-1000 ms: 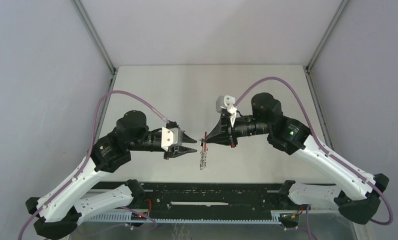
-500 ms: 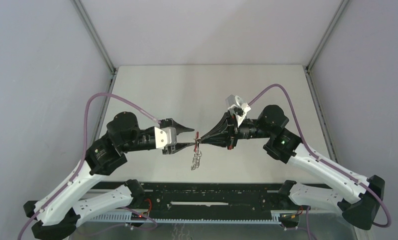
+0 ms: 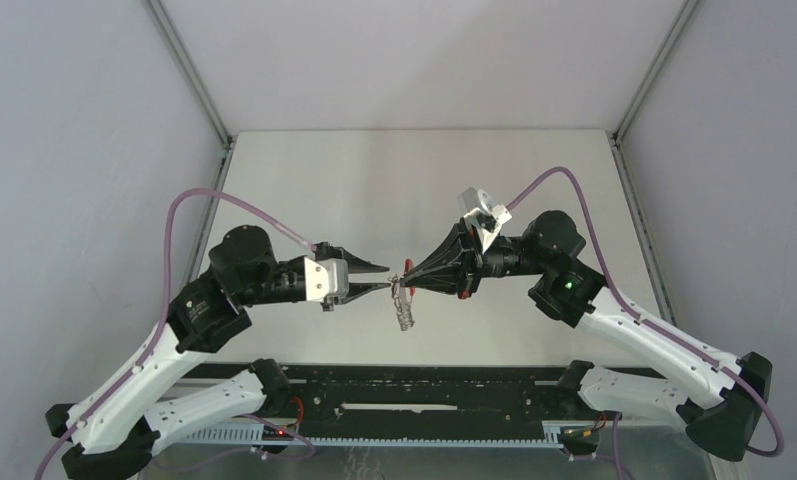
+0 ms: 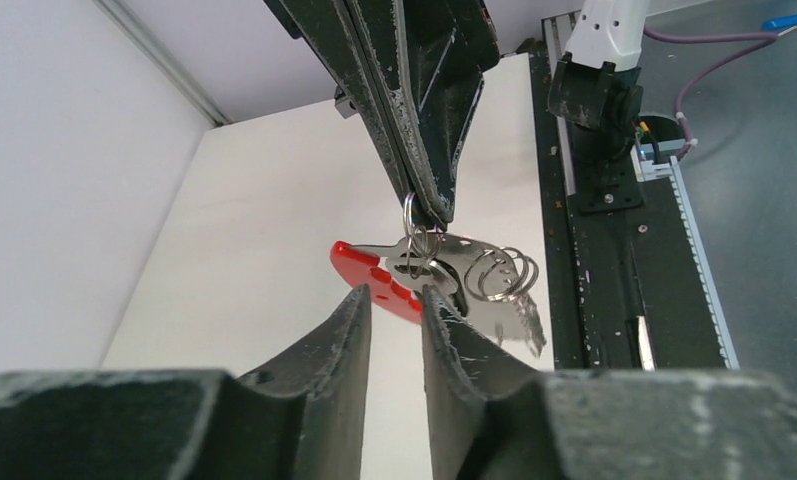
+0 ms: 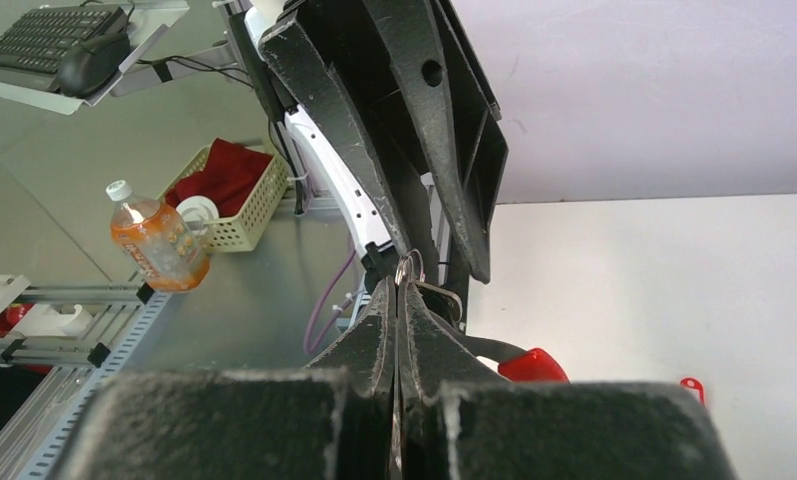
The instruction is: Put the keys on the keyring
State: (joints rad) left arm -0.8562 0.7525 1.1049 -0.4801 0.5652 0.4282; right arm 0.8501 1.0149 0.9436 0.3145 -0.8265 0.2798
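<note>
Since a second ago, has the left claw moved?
Yes, slightly: the left claw shifted up the overhead view, away from the black front rail, tips staying by the keyring.

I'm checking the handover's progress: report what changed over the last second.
The left gripper moved in toward the keyring and narrowed its jaws at its red part; a grip cannot be confirmed. The right gripper shifted slightly left and rolled. It stayed shut on the keyring, which still dangles above the table.
</note>
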